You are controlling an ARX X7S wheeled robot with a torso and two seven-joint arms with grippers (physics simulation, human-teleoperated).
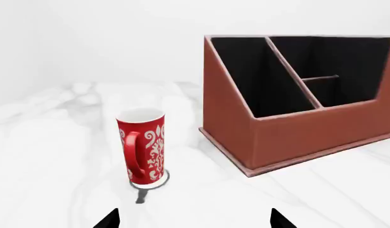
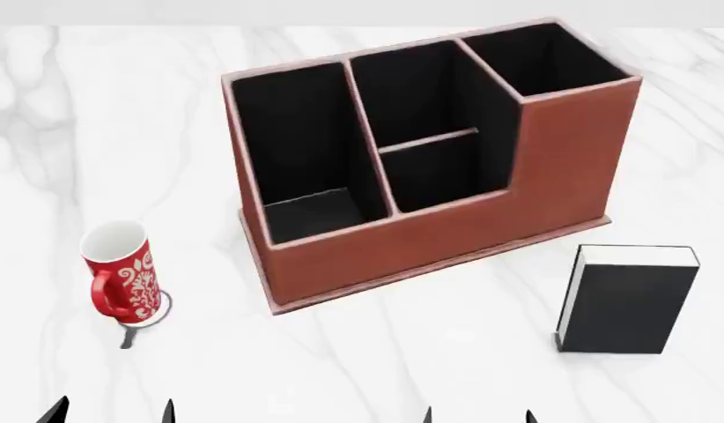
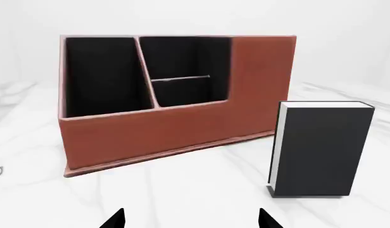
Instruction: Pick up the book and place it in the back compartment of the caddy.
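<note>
The black book [image 2: 626, 308] with white page edges stands upright on the marble table, in front of the caddy's tall right end; it also shows in the right wrist view [image 3: 325, 147]. The reddish-brown caddy [image 2: 456, 238] stands mid-table, and shows in both wrist views [image 1: 290, 137] [image 3: 151, 133]. Its back compartment [image 2: 445, 176] is the short middle pocket behind the low wall, and nothing shows in it [image 3: 189, 92] [image 1: 344, 92]. My left gripper [image 2: 112, 412] [image 1: 195, 219] is open and empty, near the mug. My right gripper [image 2: 477, 414] [image 3: 190, 219] is open and empty, short of the book and to its left.
A red patterned mug [image 2: 121, 273] [image 1: 142, 147] stands on a small coaster left of the caddy, ahead of my left gripper. The white marble table [image 2: 374, 361] runs between my grippers and the caddy.
</note>
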